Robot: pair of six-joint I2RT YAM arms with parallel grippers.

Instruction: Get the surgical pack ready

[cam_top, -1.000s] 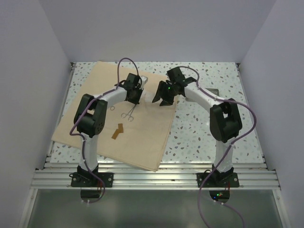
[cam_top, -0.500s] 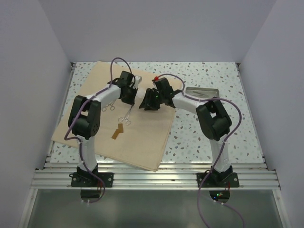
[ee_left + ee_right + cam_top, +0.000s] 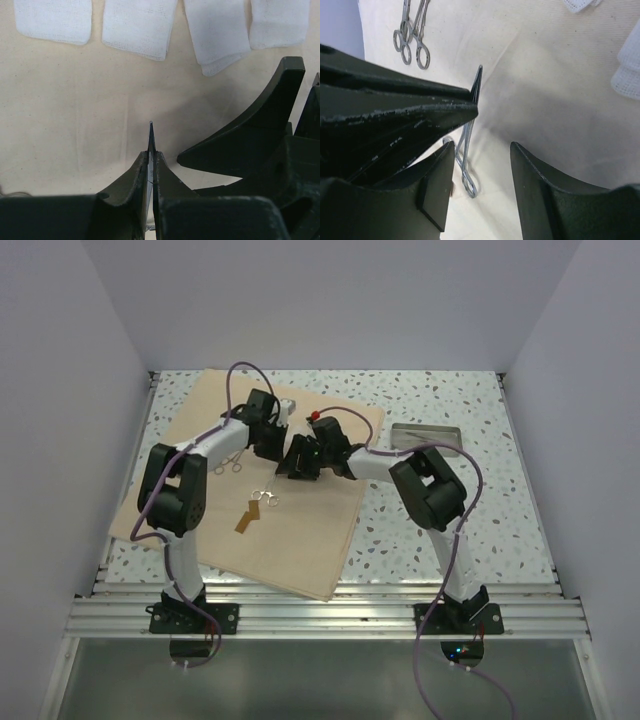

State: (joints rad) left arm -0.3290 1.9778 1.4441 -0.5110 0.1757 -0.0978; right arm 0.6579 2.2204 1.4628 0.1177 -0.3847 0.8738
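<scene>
The tan fabric sheet (image 3: pixel 300 530) lies spread on the table's left half. My left gripper (image 3: pixel 268 437) is shut on thin steel forceps; the tip sticks out above the fingers (image 3: pixel 151 134). The ring handles (image 3: pixel 469 184) hang low over the sheet and also show in the top view (image 3: pixel 265 499). My right gripper (image 3: pixel 300 457) is open and empty, right beside the left gripper, with its jaws (image 3: pixel 481 150) pointing at the hanging forceps without touching. A second pair of forceps (image 3: pixel 413 46) lies on the sheet. Several white gauze squares (image 3: pixel 137 27) lie in a row beyond the left gripper (image 3: pixel 151 156).
A shallow grey metal tray (image 3: pixel 426 436) stands on the speckled table right of the sheet. A small orange-brown strip (image 3: pixel 247 517) lies on the sheet near the ring handles. White walls close in the table on three sides.
My right gripper has swung left and come in close to the left gripper. The left gripper has shifted a little left with the forceps, whose ring handles moved toward me.
</scene>
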